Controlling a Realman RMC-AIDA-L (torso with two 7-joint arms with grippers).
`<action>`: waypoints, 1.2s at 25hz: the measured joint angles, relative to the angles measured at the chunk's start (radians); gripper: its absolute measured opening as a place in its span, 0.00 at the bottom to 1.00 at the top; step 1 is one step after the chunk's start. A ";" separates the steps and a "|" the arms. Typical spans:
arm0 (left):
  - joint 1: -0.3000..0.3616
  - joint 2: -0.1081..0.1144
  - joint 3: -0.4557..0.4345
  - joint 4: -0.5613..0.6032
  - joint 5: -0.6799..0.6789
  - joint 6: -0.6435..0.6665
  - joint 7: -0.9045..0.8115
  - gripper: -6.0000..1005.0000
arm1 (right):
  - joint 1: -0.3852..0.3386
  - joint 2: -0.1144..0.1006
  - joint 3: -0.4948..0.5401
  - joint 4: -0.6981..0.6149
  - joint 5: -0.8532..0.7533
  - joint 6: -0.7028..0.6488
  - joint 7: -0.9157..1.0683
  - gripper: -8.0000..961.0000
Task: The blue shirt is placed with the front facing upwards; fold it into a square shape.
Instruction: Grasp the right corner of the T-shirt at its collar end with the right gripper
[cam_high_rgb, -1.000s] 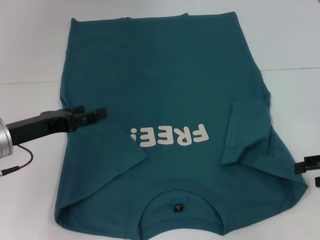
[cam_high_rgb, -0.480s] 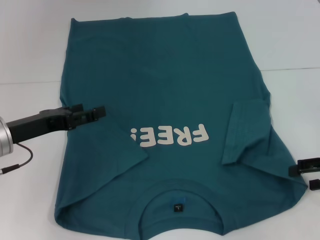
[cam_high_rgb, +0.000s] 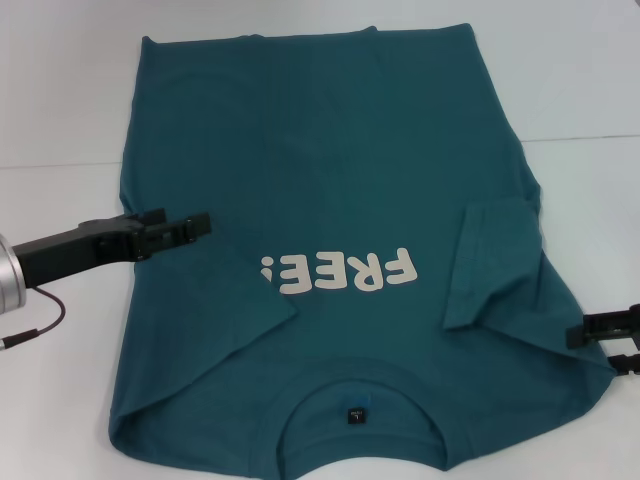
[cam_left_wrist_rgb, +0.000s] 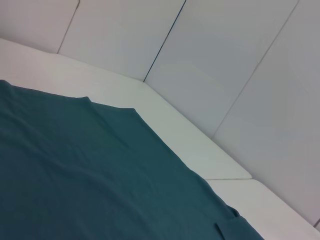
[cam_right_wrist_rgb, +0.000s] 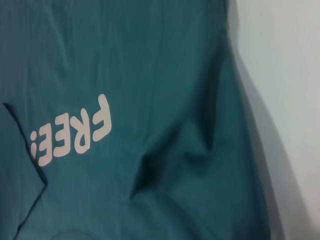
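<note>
The left hand (cam_high_rgb: 195, 228) hovers over the shirt's (cam_high_rgb: 330, 150) left side, in line with the folded-in sleeve. Its fingers are wide apart and hold nothing, though whether they touch the cloth I cannot tell.

The shirt lies flat on the white desk (cam_high_rgb: 60, 100), front up, collar nearest the robot, hem at the far edge. The cream "FREE!" lettering (cam_high_rgb: 340, 272) reads upside down from the head view. Both sleeves are already turned inward over the chest. The cloth looks thin, light and limp. It should crease readily, sag wherever it is unsupported, and drag or bunch if pulled across the desk. A pinch at one point would likely lift only a peak of fabric. Better holds are probably the doubled edges: the side seams, the shoulder corners beside the collar, or the hem corners, taken with both hands at matching spots so the fold lands straight. In the right wrist view a soft ridge of wrinkles runs near the shirt's edge, likely to shift when lifted.

The right hand (cam_high_rgb: 608, 342) sits at the shirt's right edge near the shoulder, fingers apart and holding nothing.
</note>
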 joint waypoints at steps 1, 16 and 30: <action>0.000 0.000 0.000 0.000 0.000 0.000 0.001 0.91 | 0.002 0.001 0.000 0.002 0.000 0.005 0.000 0.90; 0.005 0.000 0.000 0.000 0.000 -0.013 0.009 0.91 | 0.023 0.008 0.000 0.041 -0.002 0.059 0.028 0.85; 0.001 0.000 0.000 0.000 0.000 -0.048 0.013 0.91 | 0.022 0.007 -0.009 0.063 -0.007 0.081 0.087 0.50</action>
